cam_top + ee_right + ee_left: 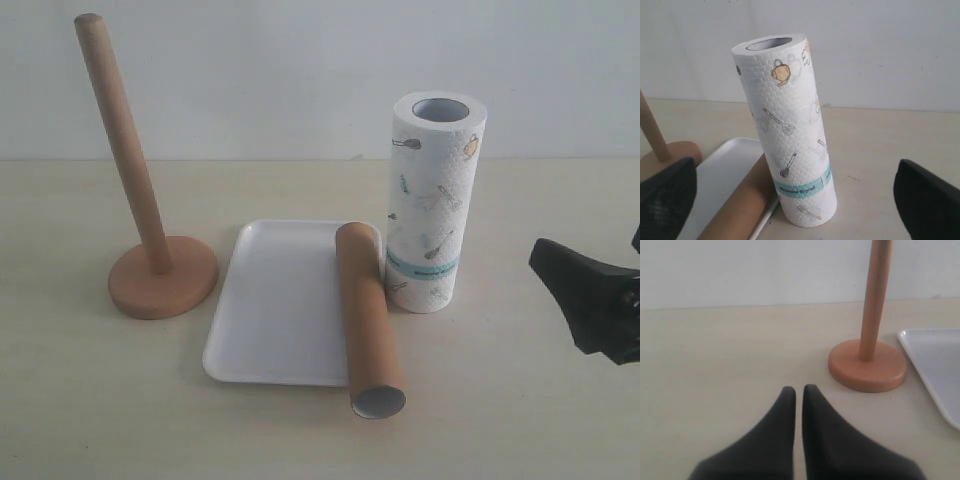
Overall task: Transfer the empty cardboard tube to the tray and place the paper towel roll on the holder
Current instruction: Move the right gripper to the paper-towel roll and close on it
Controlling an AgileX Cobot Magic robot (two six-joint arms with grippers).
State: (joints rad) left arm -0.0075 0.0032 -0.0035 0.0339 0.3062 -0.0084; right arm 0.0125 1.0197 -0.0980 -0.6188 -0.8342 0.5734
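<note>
Your left gripper [799,390] hangs over the bench [715,365], out to the left of the tray [275,300], its fingers drawn narrow with only a slit between them and nothing held. Your right gripper [793,165] is well off to the tray's right, fingers spread wide and empty. The empty cardboard tube [368,320] lies along the tray's right side, its open near end poking past the tray's near rim. The paper towel roll [430,210] stands upright on the bench, just beside the tray's far right corner. The holder [163,280] stands left of the tray, its rod bare
</note>
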